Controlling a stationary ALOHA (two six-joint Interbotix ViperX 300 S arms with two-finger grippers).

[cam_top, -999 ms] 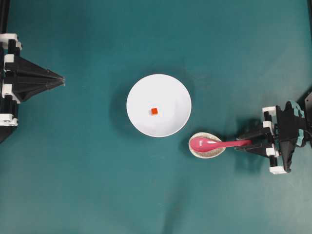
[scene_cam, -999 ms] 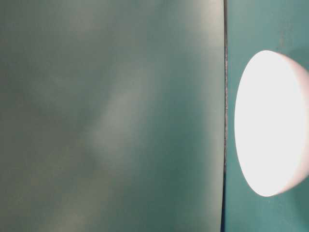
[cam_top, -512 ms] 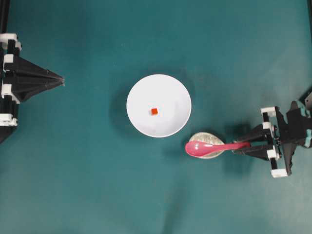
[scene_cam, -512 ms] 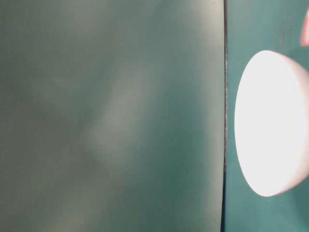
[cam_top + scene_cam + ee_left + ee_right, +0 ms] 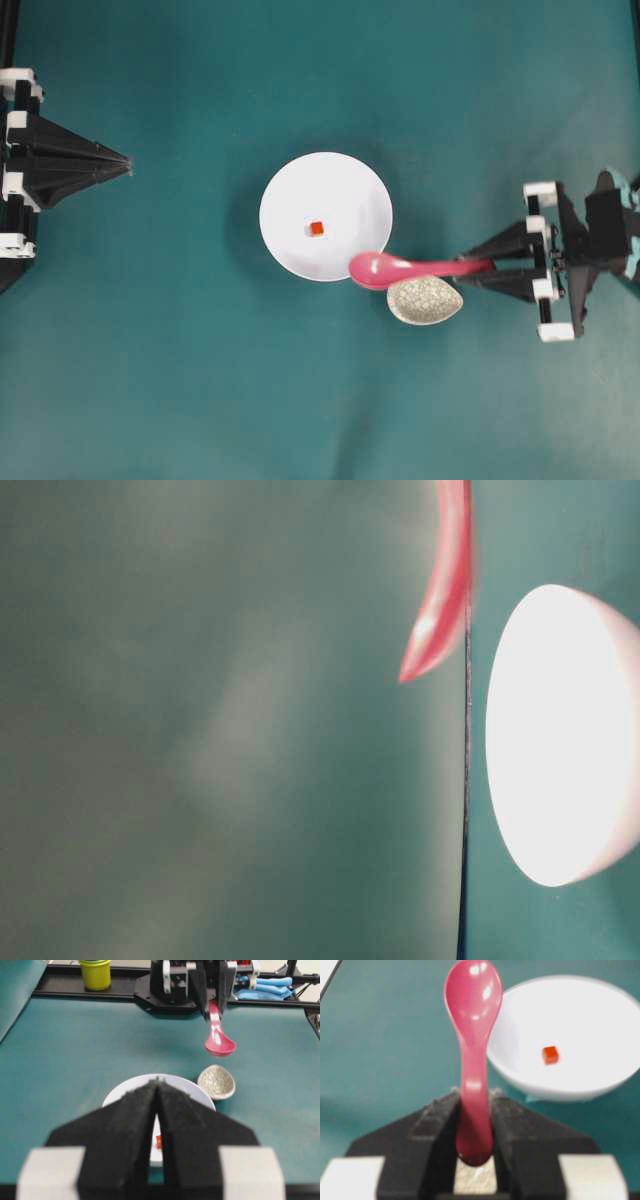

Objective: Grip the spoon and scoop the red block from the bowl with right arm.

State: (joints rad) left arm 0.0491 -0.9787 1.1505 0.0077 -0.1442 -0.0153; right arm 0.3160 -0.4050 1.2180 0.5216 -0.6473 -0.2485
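Near the middle of the teal-green surface (image 5: pixel 200 380) stands the large round plain white bowl (image 5: pixel 290 190), which serves here as the reference for every position. The tiny red-orange cube (image 5: pixel 317 228) lies on the bowl's inner floor, close to its centre and clear of the wall; the right wrist view shows the same cube resting alone inside the bowl. The glossy pink-magenta soup spoon (image 5: pixel 400 268) is held level in the air, its oval scoop overlapping the bowl's rim on the side nearest the right arm and its straight handle running away from the bowl into the right pincer (image 5: pixel 478 269). That pincer, black with white fittings, is clamped on the end of the handle, one finger pressed against each side, as the right wrist view shows plainly. The left wrist view shows the scoop raised above the surface, hollow side up. Just beside the bowl, beneath the spoon's handle, sits the small egg-shaped dish with a crackled beige-speckled pattern (image 5: pixel 425 302); it appears close to the bowl's rim, but contact cannot be determined. The left pincer (image 5: pixel 126 164), black and pointed, hangs well apart from the bowl on the opposite side, its two fingers together with only a thin seam between them, gripping nothing.
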